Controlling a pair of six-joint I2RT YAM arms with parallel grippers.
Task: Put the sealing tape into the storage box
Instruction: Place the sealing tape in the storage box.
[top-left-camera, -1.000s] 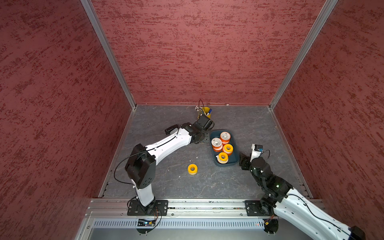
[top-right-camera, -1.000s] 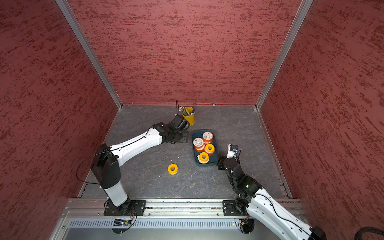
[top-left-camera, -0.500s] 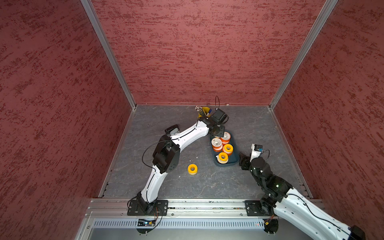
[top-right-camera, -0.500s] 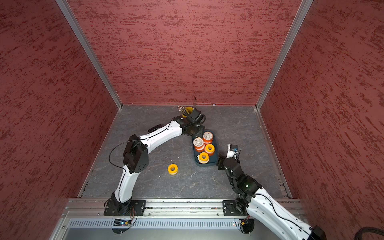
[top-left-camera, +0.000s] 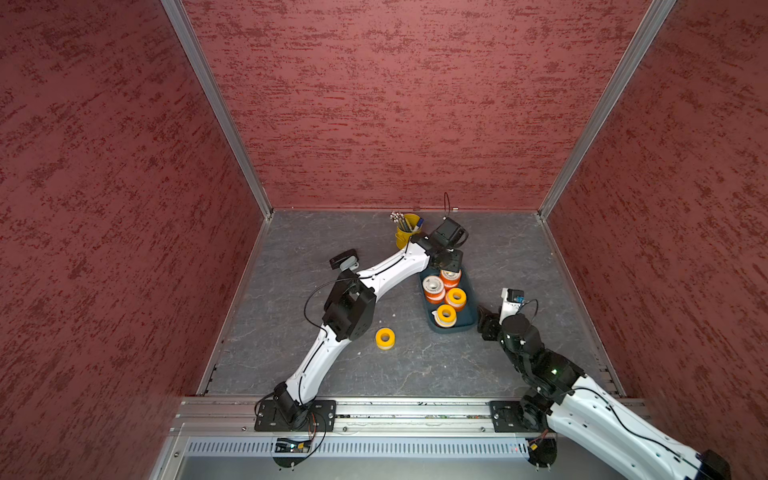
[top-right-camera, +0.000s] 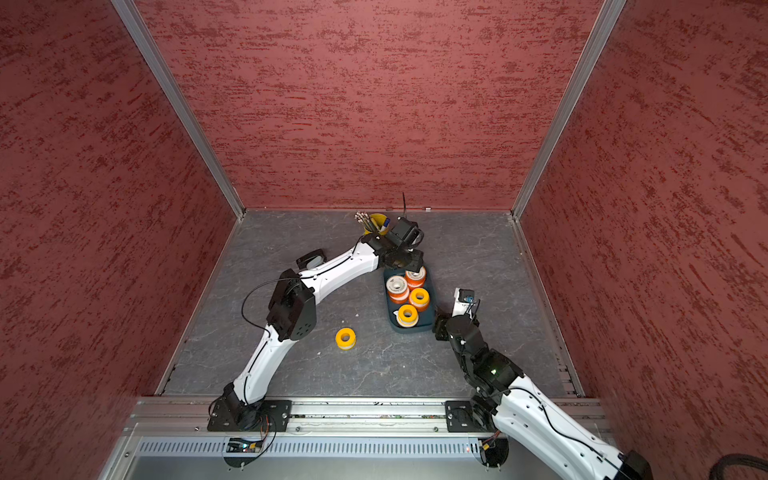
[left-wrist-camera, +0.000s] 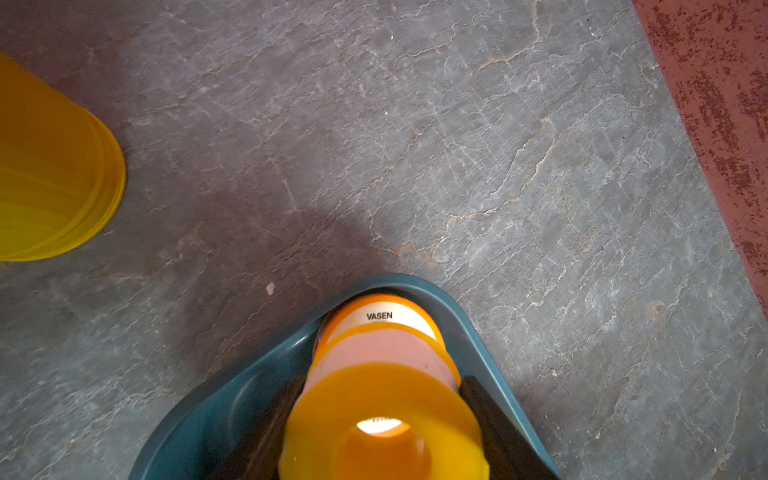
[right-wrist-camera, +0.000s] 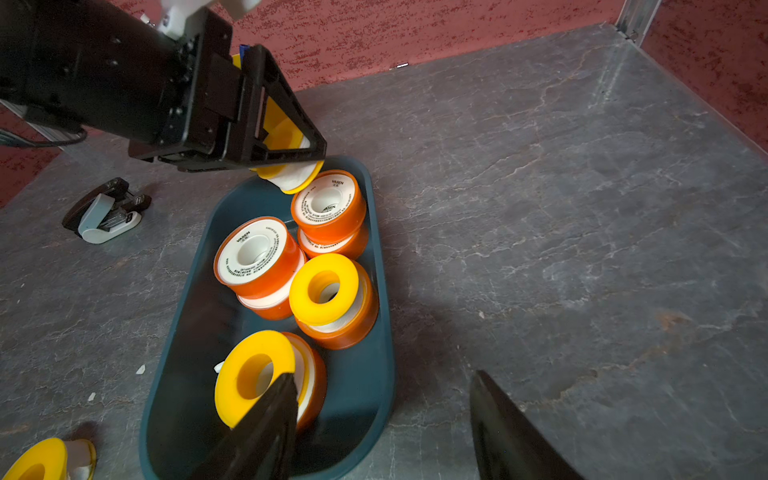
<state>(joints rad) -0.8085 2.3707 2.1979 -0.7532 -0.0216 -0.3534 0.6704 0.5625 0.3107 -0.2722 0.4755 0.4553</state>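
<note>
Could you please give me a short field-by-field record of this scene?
left gripper: grips a yellow roll above the far end of the storage box
right gripper: open, empty, by the box's near end
in box: stacked rolls, four piles
loose roll: yellow, on the table, apart from the box
other items: stapler, pen bucket

I work in a robot lab test cell: red textured panels (top-left-camera: 395, 104) wall me in, aluminium posts (top-left-camera: 216, 108) frame the corners, and my arm bases (top-left-camera: 295, 415) sit bolted to a metal rail (top-left-camera: 415, 409) edging a grey stone-look tabletop (top-left-camera: 498, 365).
</note>
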